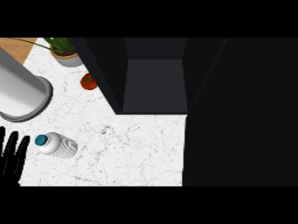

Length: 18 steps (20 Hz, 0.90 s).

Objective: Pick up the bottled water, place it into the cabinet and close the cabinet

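Left hand (6,153) w/ fingers straight, holding nothing; bottled water (56,145) just to its right, lying down, cap toward hand. Right hand not visible.

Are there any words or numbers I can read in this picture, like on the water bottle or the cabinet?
None: no words, numbers or signs can be read anywhere.
The bottled water shows only white ribs and a teal cap, no readable label.
The dark cabinet, the plant pot, the tomato and the marble counter carry no writing.
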Each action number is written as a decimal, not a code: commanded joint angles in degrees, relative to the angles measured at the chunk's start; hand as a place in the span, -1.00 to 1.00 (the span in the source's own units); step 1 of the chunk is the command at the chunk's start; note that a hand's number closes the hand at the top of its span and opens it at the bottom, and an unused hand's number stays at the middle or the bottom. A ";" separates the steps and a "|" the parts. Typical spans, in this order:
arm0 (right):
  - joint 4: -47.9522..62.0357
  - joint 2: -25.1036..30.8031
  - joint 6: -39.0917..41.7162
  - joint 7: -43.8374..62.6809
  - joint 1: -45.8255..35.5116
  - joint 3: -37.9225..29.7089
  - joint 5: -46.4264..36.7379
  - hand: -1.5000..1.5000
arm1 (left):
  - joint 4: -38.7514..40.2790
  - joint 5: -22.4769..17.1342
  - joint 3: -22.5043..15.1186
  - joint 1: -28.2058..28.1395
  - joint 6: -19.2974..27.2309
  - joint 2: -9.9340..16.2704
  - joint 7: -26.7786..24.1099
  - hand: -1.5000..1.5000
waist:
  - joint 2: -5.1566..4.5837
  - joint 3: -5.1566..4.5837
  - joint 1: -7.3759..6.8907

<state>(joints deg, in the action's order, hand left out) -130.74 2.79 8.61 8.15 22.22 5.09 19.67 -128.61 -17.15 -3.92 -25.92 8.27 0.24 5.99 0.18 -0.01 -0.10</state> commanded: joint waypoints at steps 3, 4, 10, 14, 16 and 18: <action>0.37 0.28 1.47 0.56 0.71 -1.75 2.61 -1.00 | -0.33 -2.12 -0.80 -9.76 -4.71 -0.22 -6.43 -1.00 | -0.03 0.00 -0.22; 4.05 -0.61 3.23 -3.60 1.81 -0.62 -0.53 -1.00 | 1.02 -4.12 3.42 -4.76 -4.93 0.28 -5.00 -1.00 | -0.07 0.00 -0.01; 1.58 -1.43 3.24 -2.62 2.77 1.16 -1.30 -1.00 | 0.29 -3.90 2.92 -10.51 -6.63 -0.04 -7.00 -1.00 | -0.07 0.00 -0.17; -1.04 -2.24 6.90 -7.56 11.64 4.15 -3.73 -1.00 | 3.50 -6.54 7.86 -6.38 -8.08 1.37 -7.68 -1.00 | -0.04 0.00 0.31; -0.71 -0.83 4.76 -3.89 5.41 -1.54 1.42 -1.00 | 0.70 -7.73 8.57 -11.21 -9.93 1.39 -9.19 -1.00 | -0.07 0.00 -0.18; 4.99 -1.66 6.97 -9.12 6.02 0.13 -2.39 -1.00 | 5.82 -10.01 10.69 -10.85 -12.82 1.42 -11.77 -1.00 | -0.07 0.00 -0.15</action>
<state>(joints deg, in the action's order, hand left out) -130.41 1.35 14.20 2.06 29.92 6.31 17.96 -125.83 -23.86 2.90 -36.22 -1.36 0.94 -3.77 0.15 -0.02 -0.11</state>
